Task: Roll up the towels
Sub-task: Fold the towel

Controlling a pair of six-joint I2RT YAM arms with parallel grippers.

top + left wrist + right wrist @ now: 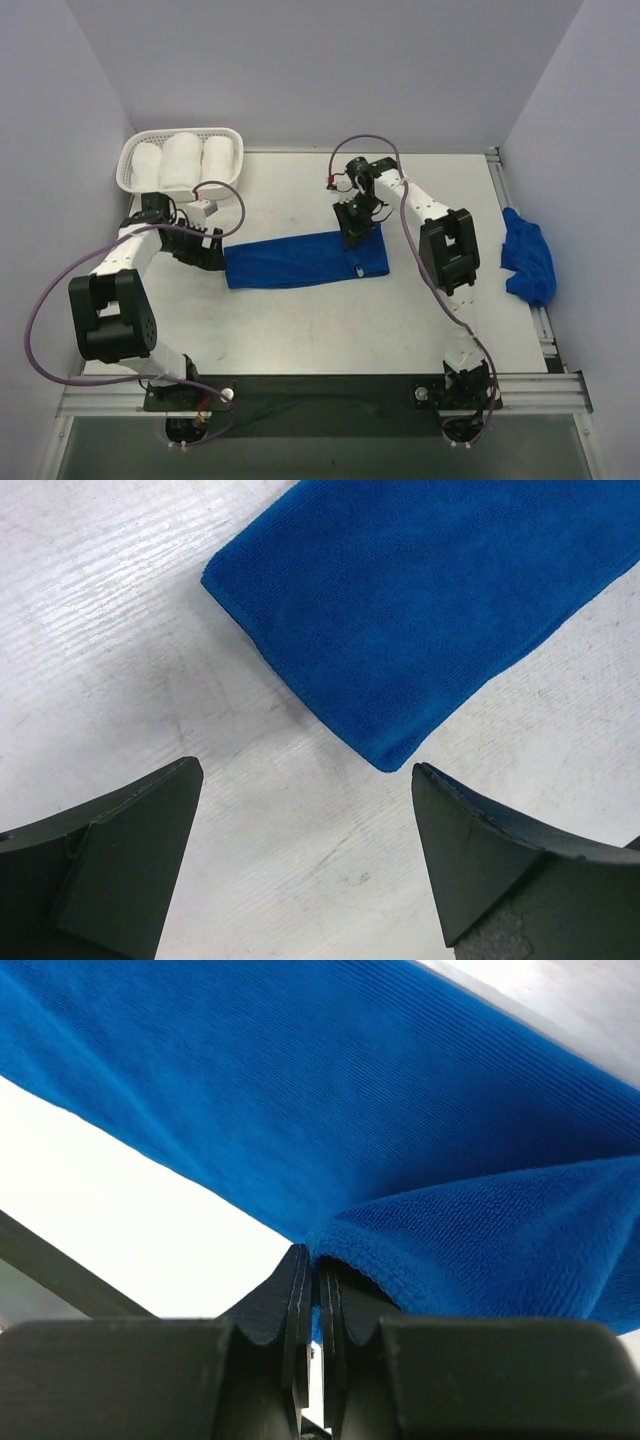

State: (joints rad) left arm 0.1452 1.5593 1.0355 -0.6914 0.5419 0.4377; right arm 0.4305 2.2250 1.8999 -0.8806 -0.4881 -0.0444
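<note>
Your left gripper (305, 770) hangs with jaws spread wide just off the left end of the towel (295, 262) lying flat mid-way across the table (320, 330), your right gripper (310, 1278) pinches a fold near its right end, jaws pressed together, and a second towel (528, 260) sits crumpled at the right edge.

You see a long royal-blue soft cloth strip (420, 600), finely ribbed, just ahead of the matte black left claw (307, 770); scuffed white tabletop (110, 630) beneath.
</note>
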